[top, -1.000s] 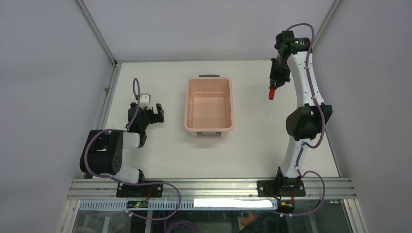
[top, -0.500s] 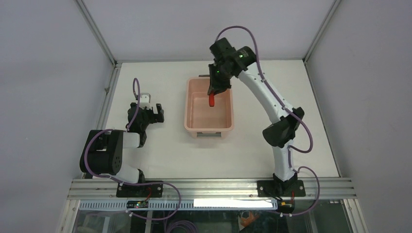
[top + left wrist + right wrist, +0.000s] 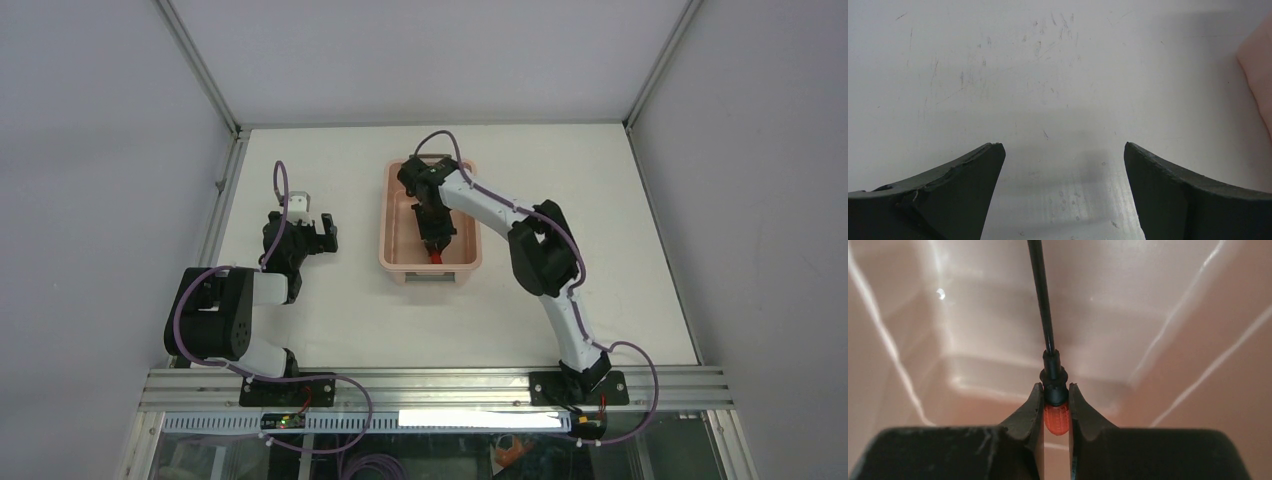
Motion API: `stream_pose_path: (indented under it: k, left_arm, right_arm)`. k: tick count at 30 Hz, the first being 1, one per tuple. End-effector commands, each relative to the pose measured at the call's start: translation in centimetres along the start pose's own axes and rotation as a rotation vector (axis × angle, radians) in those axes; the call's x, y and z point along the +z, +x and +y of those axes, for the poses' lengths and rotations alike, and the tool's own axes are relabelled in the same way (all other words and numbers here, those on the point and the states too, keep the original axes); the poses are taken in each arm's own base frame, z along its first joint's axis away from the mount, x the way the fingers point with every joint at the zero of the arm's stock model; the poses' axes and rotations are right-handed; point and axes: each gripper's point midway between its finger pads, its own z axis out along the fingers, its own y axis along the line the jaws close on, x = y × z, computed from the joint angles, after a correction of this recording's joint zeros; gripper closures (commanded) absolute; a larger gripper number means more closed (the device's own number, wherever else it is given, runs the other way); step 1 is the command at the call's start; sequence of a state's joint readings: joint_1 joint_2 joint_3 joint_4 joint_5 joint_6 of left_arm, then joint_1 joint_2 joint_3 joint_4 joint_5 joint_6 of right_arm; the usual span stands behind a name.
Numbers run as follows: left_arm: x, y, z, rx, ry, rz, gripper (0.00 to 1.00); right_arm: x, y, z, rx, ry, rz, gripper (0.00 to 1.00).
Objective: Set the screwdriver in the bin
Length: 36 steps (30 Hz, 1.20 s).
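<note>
Your right gripper (image 3: 437,240) is pinching the screwdriver (image 3: 1055,416) by its red handle, down inside the bin (image 3: 384,215), with pink walls closing in around it. Your left gripper (image 3: 1060,150) is sitting spread wide over the scratched table (image 3: 1048,75), left of the bin.

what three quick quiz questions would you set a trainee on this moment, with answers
1. Fill in: the left tool is ___ and holds nothing.
2. True or false: the right tool is shut on the screwdriver, gripping it where the red handle meets the shaft.
3. Where is the right tool? A beside the left tool; B over the inside of the bin; C out of every view.

Key: 1 open; 2 true; 3 B.
</note>
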State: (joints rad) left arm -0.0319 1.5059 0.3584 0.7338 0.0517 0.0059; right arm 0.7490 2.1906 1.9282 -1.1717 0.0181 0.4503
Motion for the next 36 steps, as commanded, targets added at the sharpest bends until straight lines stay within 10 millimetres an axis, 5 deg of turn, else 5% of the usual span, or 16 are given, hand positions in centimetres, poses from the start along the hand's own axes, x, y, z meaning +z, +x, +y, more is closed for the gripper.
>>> stream_pose_path:
  k: [1,6,10,19,23,25,28,31,36]
  left_arm:
    - [0.6,-2.9,-0.2,-0.016,0.001,-0.095,0.01]
    - [0.6,-2.9,-0.2,-0.016,0.001,-0.095,0.01]
    - [0.6,-2.9,-0.2,-0.016,0.001,-0.095,0.01]
    - [0.6,-2.9,-0.2,-0.017,0.0,-0.095,0.01]
    - [0.6,-2.9,-0.2,-0.017,0.001,-0.095,0.01]
    - [0.6,-2.9,-0.1,-0.017,-0.001,-0.095,0.01]
    - [0.6,-2.9,-0.2,-0.016,0.001,-0.094,0.01]
    - [0.6,-2.9,-0.2,-0.016,0.001,-0.095,0.01]
    - [0.6,-3.0,-0.2,-0.016,0.0,-0.096,0.01]
  right_arm:
    - [1.9,-2.5,-0.1,-0.013,0.041,-0.099,1.0]
    - [4.1,-2.6,-0.9,-0.017,0.098,-0.1,0.83]
    - [3.0,-3.0,-1.3,-0.002,0.118,-0.123,0.62]
    - [-7.0,-5.6,-0.3,-0.061,0.01,-0.329,0.54]
    - [-12.4,-6.3,-0.2,-0.11,-0.051,-0.454,0.29]
    - [-14.7,-6.4,-0.3,-0.138,-0.078,-0.511,0.03]
    - [-17.8,-6.4,-0.6,-0.167,-0.13,-0.584,0.01]
    - [-19.9,-6.4,-2.6,-0.145,-0.185,-0.648,0.01]
    - [-21.1,-5.9,-10.6,0.042,-0.202,-0.755,0.01]
